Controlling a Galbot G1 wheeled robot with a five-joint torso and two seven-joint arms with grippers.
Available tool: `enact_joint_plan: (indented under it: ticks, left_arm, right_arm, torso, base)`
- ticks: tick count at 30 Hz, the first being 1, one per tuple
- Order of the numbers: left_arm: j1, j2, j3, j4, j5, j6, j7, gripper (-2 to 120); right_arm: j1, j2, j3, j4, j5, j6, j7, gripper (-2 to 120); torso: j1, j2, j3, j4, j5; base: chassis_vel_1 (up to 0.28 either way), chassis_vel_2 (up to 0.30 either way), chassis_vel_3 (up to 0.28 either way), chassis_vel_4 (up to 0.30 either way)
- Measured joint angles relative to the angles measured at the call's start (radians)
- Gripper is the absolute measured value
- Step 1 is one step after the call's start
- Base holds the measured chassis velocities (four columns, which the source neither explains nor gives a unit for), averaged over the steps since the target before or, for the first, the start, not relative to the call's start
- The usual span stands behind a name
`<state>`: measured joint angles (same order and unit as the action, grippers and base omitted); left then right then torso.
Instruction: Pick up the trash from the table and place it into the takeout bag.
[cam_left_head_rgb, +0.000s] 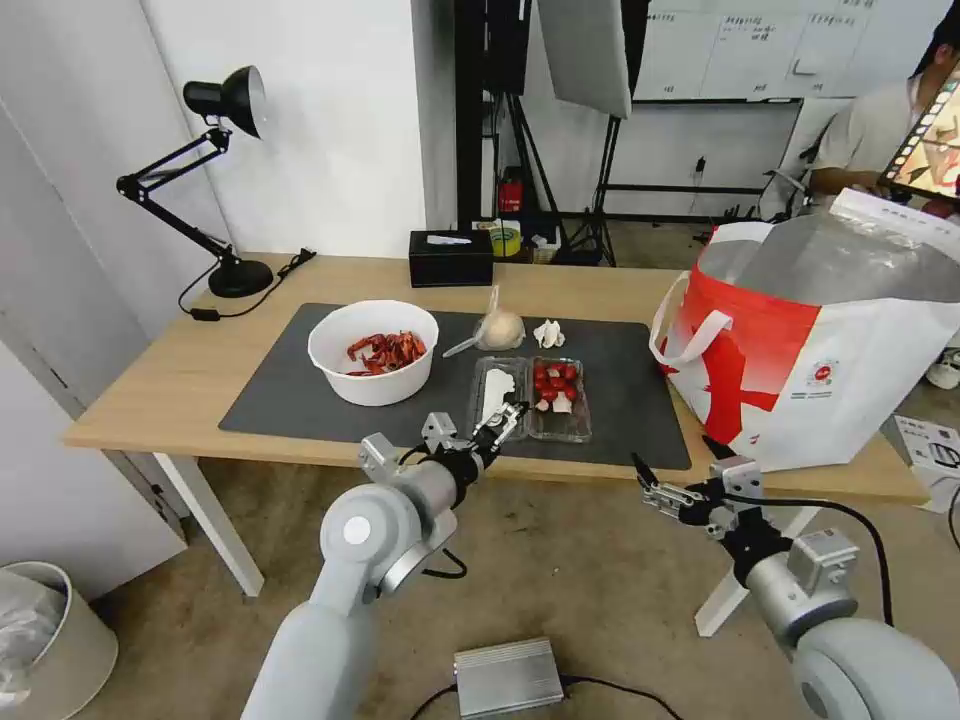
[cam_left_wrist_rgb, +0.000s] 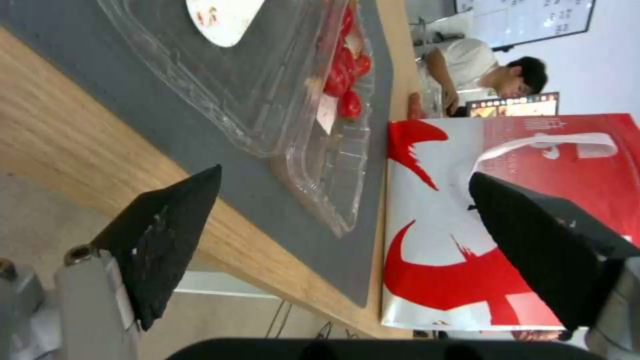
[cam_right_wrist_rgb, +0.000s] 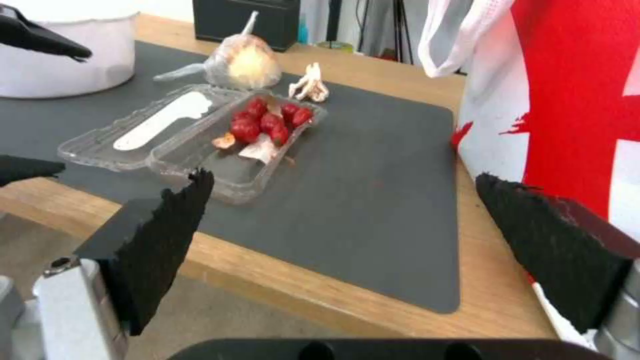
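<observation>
- The bench (cam_left_head_rgb: 180, 380) is a long light-wood top on white legs, with a dark grey mat (cam_left_head_rgb: 620, 400) lying on it
- The clear plastic clamshell (cam_left_head_rgb: 530, 398) lies open on the mat, close to the mat's front edge; red bits sit in one half and a white piece in the other
- The white round bowl (cam_left_head_rgb: 373, 352) with red scraps stands on the mat, just beside the clamshell, on the lamp side
- The knotted clear bag (cam_left_head_rgb: 497, 328) lies on the mat right behind the clamshell, and the crumpled white tissue (cam_left_head_rgb: 548, 333) lies next to that bag
- The takeout bag (cam_left_head_rgb: 830, 330) stands on the bench at the far end from the lamp, past the mat's edge; it is red and white, its mouth is open and silver lining shows inside
- The left gripper (cam_left_head_rgb: 507, 415) is at the front of the clamshell; its fingers (cam_left_wrist_rgb: 167, 235) are spread apart and hold nothing. It looks to be just above the clamshell's near rim, but whether it touches is hard to see
- The right gripper (cam_left_head_rgb: 648, 478) hangs in front of the bench edge, off to the takeout bag side of the clamshell; its fingers (cam_right_wrist_rgb: 160, 235) are wide apart and empty
- A black tissue box (cam_left_head_rgb: 450, 257) and a black desk lamp (cam_left_head_rgb: 215, 180) stand at the back of the bench, behind the mat
</observation>
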<state>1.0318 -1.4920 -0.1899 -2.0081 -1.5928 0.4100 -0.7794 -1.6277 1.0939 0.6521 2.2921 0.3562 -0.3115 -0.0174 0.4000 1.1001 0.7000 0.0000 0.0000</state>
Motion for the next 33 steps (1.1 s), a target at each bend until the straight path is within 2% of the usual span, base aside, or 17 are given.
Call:
enact_joint_plan:
  ticks: [11, 33]
  left_arm:
    - [-0.037, -0.025, 0.017, 0.032, -0.014, -0.02, -0.056, 100]
    - [-0.084, -0.062, 0.035, 0.084, -0.005, -0.046, -0.087, 100]
  right_arm:
    - [-0.005, 0.002, 0.007, -0.002, 0.0, 0.006, 0.002, 100]
    - [0.005, 0.008, 0.005, -0.015, -0.001, 0.01, 0.004, 100]
  torso:
    - [0.0, 0.0, 0.0, 0.0, 0.0]
    - [0.0, 0.0, 0.0, 0.0, 0.0001]
  base:
    - [0.0, 0.0, 0.0, 0.0]
    - [0.0, 0.0, 0.0, 0.0]
